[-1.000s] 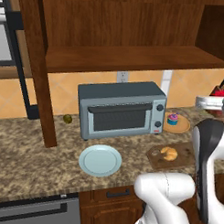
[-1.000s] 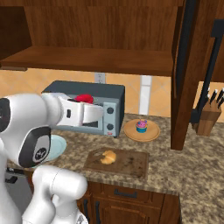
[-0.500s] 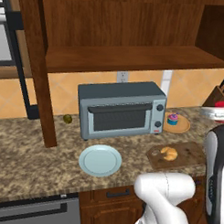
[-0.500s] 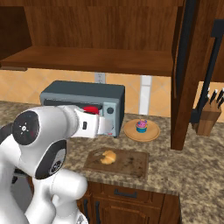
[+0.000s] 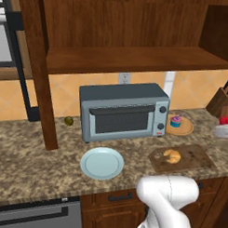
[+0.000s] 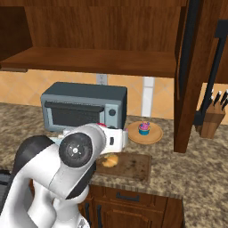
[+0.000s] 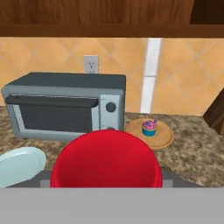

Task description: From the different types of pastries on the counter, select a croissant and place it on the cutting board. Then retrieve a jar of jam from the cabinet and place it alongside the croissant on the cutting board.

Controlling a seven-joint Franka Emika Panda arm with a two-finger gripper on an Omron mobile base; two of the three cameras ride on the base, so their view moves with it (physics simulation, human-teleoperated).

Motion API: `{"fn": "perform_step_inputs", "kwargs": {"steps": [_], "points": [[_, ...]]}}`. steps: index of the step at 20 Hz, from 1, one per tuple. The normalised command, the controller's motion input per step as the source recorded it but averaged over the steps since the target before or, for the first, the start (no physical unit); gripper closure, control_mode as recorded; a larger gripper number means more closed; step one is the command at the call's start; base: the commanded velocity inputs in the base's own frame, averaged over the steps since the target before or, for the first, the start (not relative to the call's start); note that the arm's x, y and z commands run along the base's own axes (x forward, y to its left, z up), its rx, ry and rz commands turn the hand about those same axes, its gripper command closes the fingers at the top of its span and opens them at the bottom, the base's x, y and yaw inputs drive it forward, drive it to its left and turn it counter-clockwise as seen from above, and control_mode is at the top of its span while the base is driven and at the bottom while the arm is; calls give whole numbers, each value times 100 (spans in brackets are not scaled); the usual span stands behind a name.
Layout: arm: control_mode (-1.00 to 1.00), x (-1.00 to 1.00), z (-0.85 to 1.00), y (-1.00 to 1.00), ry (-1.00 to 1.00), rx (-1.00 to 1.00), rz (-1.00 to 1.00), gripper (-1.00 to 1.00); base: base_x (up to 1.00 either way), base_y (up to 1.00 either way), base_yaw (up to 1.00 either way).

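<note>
The golden-brown croissant (image 5: 171,156) (image 6: 110,160) lies on the left half of the dark wooden cutting board (image 5: 193,156) (image 6: 133,167). The pink-frosted cupcake (image 5: 175,120) (image 6: 143,128) (image 7: 149,127) stands on a round tan plate behind the board. My gripper (image 5: 223,130) (image 6: 107,131) is shut on the jar of jam (image 5: 226,120) (image 6: 102,125), held above the counter (image 5: 35,169) near the board. In the hand view the jar's red lid (image 7: 106,159) looms large and hides my fingertips. Above is the dark wooden cabinet (image 5: 132,58) (image 6: 89,60), its shelf bare.
A grey toaster oven (image 5: 123,111) (image 6: 82,107) (image 7: 65,107) stands against the wall. A light-blue plate (image 5: 102,163) (image 7: 17,164) lies in front of it. A knife block (image 5: 222,102) (image 6: 213,119) is at the right, and a cabinet post (image 5: 44,85) (image 6: 189,89) reaches down to the counter.
The arm has swung with the jar: rightwards to the frame edge in the left base view, and down toward the cutting board in the right base view. Croissant and cupcake have stayed put.
</note>
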Motion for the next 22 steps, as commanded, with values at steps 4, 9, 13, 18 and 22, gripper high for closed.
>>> {"fn": "perform_step_inputs", "kwargs": {"steps": [4, 9, 13, 18, 22], "points": [[-100, 6, -77, 26, 4, 0, 15, 100, 0, 0, 0], [-100, 35, -52, 9, 2, 0, 25, 100, 0, 0, 0], [-100, 51, -49, 0, 0, 2, 37, 100, 0, 0, 0], [-100, 37, -36, -15, -1, 2, 43, 100, 0, 0, 0], [-100, 8, -11, -62, -8, 3, 22, 100, 0, 0, 0]]}}
